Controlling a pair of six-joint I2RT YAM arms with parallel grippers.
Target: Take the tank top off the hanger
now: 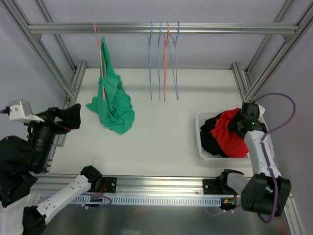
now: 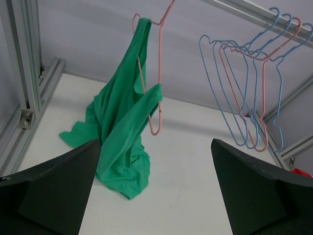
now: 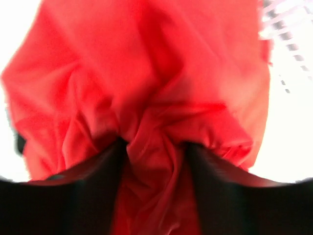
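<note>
A green tank top (image 1: 111, 105) hangs from a pink hanger (image 1: 99, 36) on the rail at the back left, its lower part heaped on the table. In the left wrist view the tank top (image 2: 122, 122) drapes over one side of the hanger (image 2: 159, 73). My left gripper (image 1: 73, 117) is open and empty, to the left of the tank top and apart from it; its jaws (image 2: 155, 144) stand wide. My right gripper (image 1: 239, 121) is over the white basket (image 1: 197, 134), opening on a red garment (image 1: 230, 134) that bunches between its fingers (image 3: 154, 147).
Several empty blue and pink hangers (image 1: 164, 63) hang from the aluminium rail (image 1: 220, 28) at the middle, also in the left wrist view (image 2: 249, 98). Dark clothes (image 1: 209, 134) lie in the basket. Frame posts (image 1: 73, 81) stand at both back corners.
</note>
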